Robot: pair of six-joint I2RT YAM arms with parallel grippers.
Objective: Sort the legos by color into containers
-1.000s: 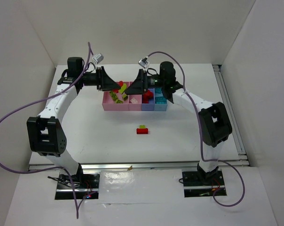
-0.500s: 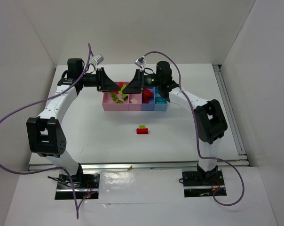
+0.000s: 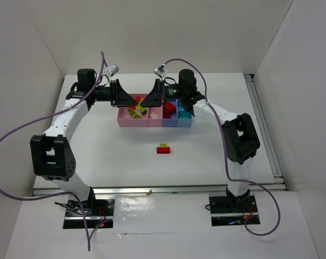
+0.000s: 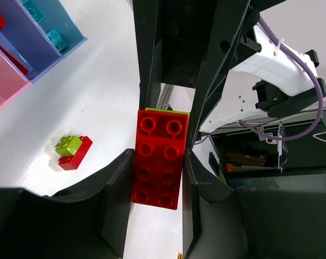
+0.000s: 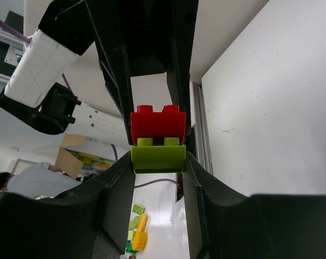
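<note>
White table (image 3: 206,154) — left pincer (image 4: 164,156), right pincer (image 5: 158,162) clamp studded brick stack (image 4: 157,175)

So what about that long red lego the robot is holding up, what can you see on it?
The long red lego looks like shiny plastic, with eight round studs in two rows of four. It is held up in the air, pinched by its long sides between the black fingers of the left gripper. A yellow-green lego is stuck to it at its far end, and the right gripper is closed on that one.
</note>
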